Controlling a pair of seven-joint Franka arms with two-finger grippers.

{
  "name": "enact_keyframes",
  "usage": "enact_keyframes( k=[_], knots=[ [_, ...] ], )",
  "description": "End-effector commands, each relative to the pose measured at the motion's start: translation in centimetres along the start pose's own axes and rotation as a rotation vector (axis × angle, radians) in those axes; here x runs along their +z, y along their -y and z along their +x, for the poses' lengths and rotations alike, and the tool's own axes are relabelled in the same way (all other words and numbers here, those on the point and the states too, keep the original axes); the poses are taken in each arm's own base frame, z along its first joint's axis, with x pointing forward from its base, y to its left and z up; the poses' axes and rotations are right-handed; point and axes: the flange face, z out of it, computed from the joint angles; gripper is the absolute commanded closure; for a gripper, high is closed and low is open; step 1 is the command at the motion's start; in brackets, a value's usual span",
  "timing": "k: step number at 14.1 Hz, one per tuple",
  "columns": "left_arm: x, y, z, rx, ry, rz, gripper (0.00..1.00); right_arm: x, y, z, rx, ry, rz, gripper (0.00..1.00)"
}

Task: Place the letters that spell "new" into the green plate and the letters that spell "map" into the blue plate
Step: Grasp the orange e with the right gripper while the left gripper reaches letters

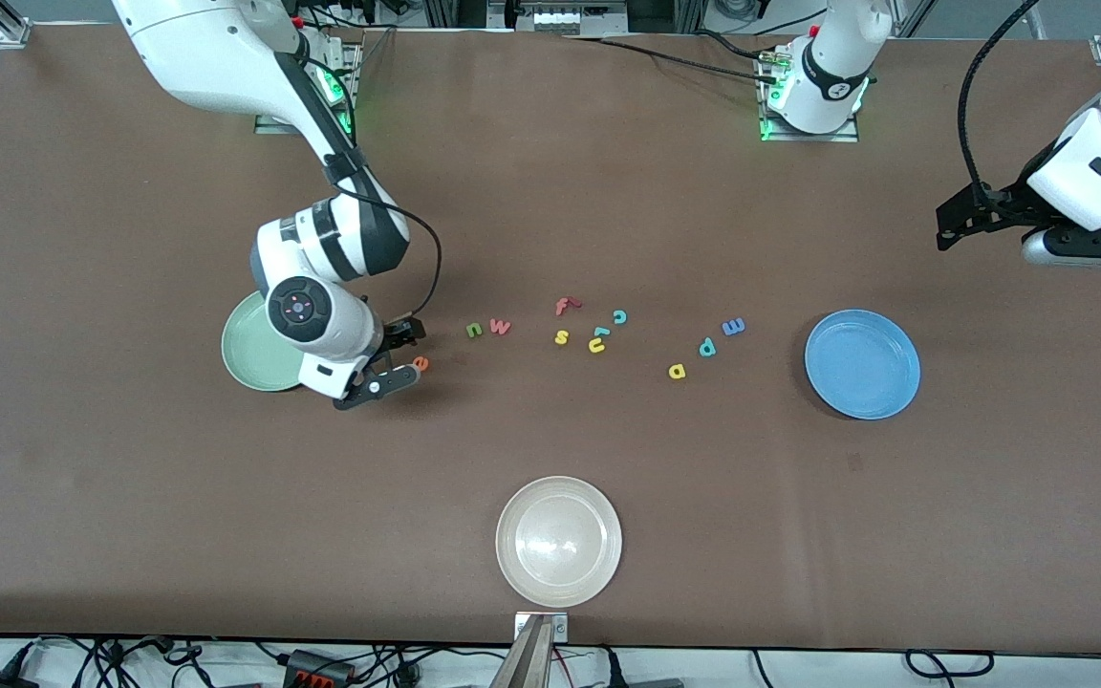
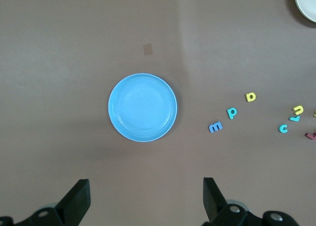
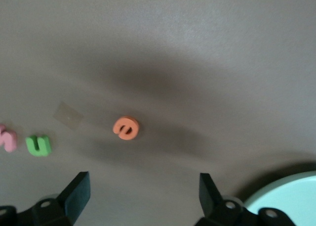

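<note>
The pale green plate (image 1: 247, 355) lies toward the right arm's end, partly hidden by that arm. My right gripper (image 1: 406, 355) hangs open just beside it, low over the table. The orange e (image 1: 421, 363) lies just off its fingertips, not between them. In the right wrist view the e (image 3: 126, 127) sits ahead of the open gripper (image 3: 144, 194). The green n (image 1: 474, 330) and pink w (image 1: 501, 328) lie side by side. The blue m (image 1: 733, 327), teal p (image 1: 707, 348) and yellow a (image 1: 677, 371) lie beside the blue plate (image 1: 862, 364). My left gripper (image 2: 146, 196) waits open, high up.
A red f (image 1: 565, 306), yellow s (image 1: 561, 336), yellow u (image 1: 597, 344) and teal c (image 1: 620, 316) are scattered mid-table between the two groups. A cream-white plate (image 1: 559, 541) stands near the table's edge closest to the front camera.
</note>
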Motion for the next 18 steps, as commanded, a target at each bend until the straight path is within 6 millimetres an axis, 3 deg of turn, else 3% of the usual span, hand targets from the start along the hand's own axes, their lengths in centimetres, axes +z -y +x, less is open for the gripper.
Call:
enact_keyframes(
  k=[1,5,8,12,18],
  knots=[
    [-0.1,-0.2,0.0,-0.003,-0.002,-0.005,0.0,0.1,0.4,0.5,0.128,-0.019,0.035,0.04],
    [0.8,-0.9,-1.0,0.008,0.097,-0.011,0.0,1.5,0.6,1.3,0.276,-0.009,0.023,0.19],
    [0.9,-1.9,-1.0,0.027,0.1,-0.009,0.0,2.6,1.6,1.5,0.324,0.002,0.017,0.24],
    [3.1,-3.4,-0.1,0.05,0.141,-0.008,0.0,3.9,1.2,1.8,0.374,0.013,0.016,0.29],
    [14.4,-7.3,5.7,0.115,0.184,-0.039,0.0,5.7,1.8,1.9,0.398,0.01,0.017,0.4]
  ],
)
